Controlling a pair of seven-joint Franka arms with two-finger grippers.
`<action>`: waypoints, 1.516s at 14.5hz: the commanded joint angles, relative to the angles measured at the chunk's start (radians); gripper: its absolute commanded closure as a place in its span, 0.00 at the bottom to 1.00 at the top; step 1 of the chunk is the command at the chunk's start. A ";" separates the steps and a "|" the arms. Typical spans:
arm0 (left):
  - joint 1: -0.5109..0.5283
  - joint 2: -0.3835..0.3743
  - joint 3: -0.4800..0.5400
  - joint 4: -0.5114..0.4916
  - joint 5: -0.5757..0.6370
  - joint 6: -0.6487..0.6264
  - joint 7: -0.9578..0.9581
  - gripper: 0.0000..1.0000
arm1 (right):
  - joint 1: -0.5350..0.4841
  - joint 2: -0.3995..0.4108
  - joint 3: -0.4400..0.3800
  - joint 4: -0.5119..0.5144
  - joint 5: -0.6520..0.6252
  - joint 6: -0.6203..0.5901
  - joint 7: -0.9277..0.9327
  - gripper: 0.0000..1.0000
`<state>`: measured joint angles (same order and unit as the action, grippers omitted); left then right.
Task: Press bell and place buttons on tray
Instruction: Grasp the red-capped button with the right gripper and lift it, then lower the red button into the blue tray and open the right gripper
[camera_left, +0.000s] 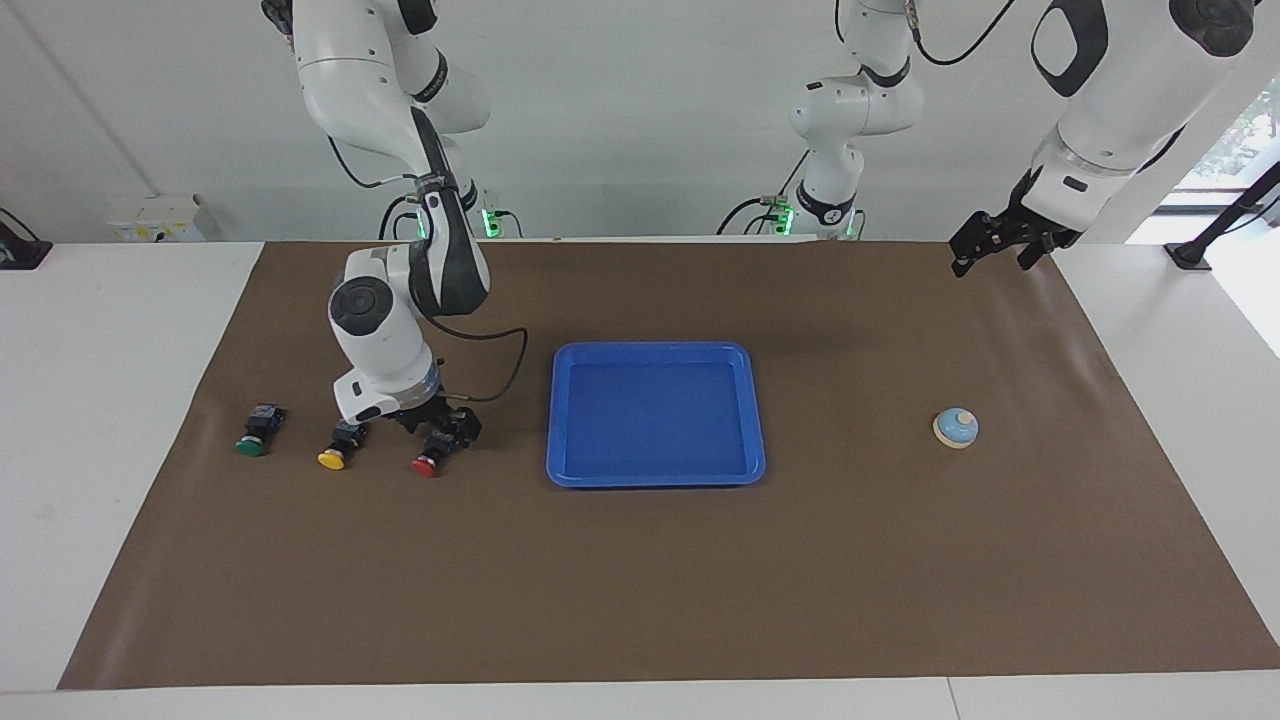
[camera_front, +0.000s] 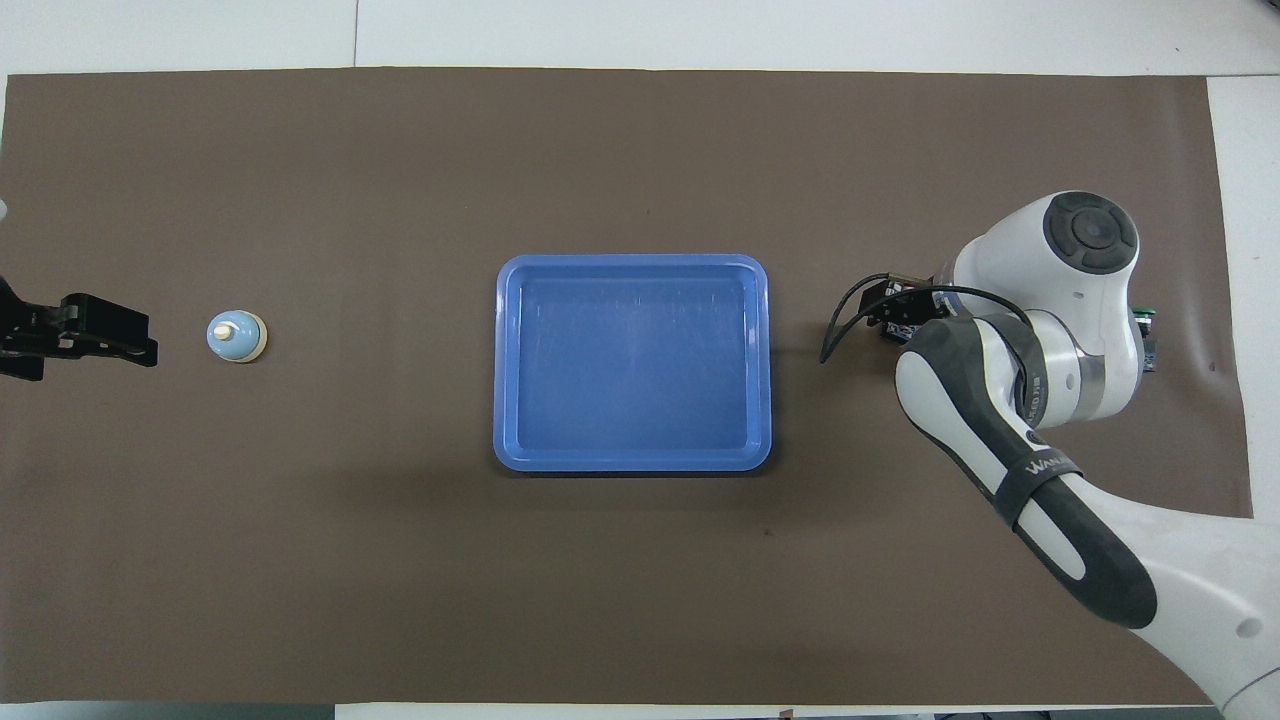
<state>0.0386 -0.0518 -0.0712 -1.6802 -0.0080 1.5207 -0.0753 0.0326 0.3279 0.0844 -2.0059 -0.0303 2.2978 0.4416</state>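
Right gripper (camera_left: 432, 428) is low at the table in the left-centre of the facing view, fingers down around the red button (camera_left: 428, 462) — the black body sits between them, but whether they are closed on it or only set around it I cannot tell; the red cap pokes out toward the lower edge of the frame. In the overhead view the arm's white wrist covers this spot at the right of the frame, so gripper and buttons are mostly hidden there. Yellow button (camera_left: 336, 453) lies just beside the red one, toward the right arm's end of the table, close to the gripper but not held. Green button (camera_left: 256, 435) is next in the same row, leftmost in the facing view, clear of the gripper. All three lie on the brown mat (camera_left: 640, 580), none on the tray. Blue tray (camera_left: 655, 350) sits flat at frame centre in both views (camera_front: 632, 263), nothing in it, beside the red button toward the left arm's end. Bell (camera_left: 956, 427) stands upright on the mat at right-centre of the facing view, left-centre of the overhead view (camera_front: 236, 336) — well apart from the tray. Left gripper (camera_left: 1000, 240) hangs raised in the upper right of the facing view, waiting, over the mat's edge near the robots; in the overhead view it shows at the left edge (camera_front: 95, 330), beside the bell, not touching it; fingers wide open.
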 joint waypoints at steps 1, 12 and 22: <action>0.006 0.001 -0.001 0.016 -0.009 -0.019 -0.003 0.00 | -0.005 0.006 0.003 -0.002 -0.020 0.026 0.020 0.05; 0.006 0.001 -0.001 0.016 -0.010 -0.019 -0.004 0.00 | 0.009 0.002 0.008 0.097 -0.019 -0.122 0.082 1.00; 0.006 0.001 -0.001 0.016 -0.010 -0.017 -0.003 0.00 | 0.386 -0.001 0.009 0.196 0.067 -0.207 0.112 1.00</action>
<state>0.0388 -0.0518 -0.0712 -1.6802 -0.0080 1.5207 -0.0753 0.3909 0.3232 0.0969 -1.7712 0.0184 2.0296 0.5651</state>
